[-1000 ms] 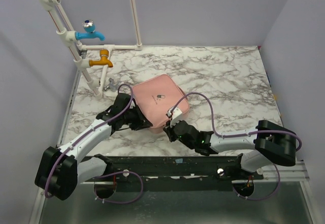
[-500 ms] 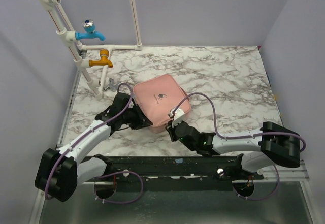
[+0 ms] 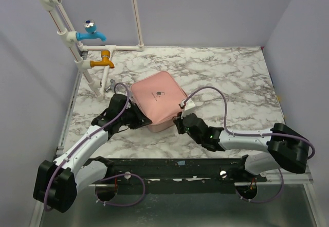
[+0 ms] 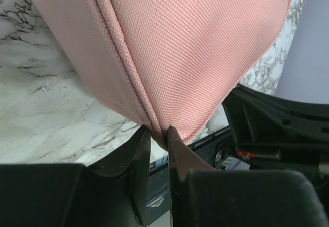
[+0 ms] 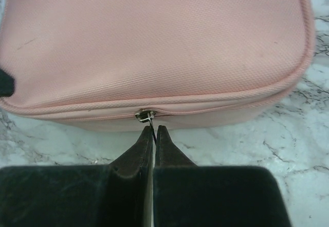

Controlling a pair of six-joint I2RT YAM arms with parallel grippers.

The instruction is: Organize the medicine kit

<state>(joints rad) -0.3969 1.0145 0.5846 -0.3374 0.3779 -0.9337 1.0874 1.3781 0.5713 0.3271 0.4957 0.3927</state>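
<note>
Pink medicine kit (image 3: pixel 157 97), taps (image 3: pixel 103 60) behind; left gripper (image 4: pixel 158 130) pinches seam (image 4: pixel 135 90), right gripper (image 5: pixel 154 129), apparently, zipper (image 5: pixel 145 115).

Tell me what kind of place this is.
Likely a robot test cell mocked up as a washroom counter: a marble-pattern tabletop, white pipes carrying a blue tap and an orange tap, and plain lilac walls closing it in.

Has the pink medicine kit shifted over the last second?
Yes. The medicine kit has slid slightly left and away from the arm bases, toward the orange tap.
</note>
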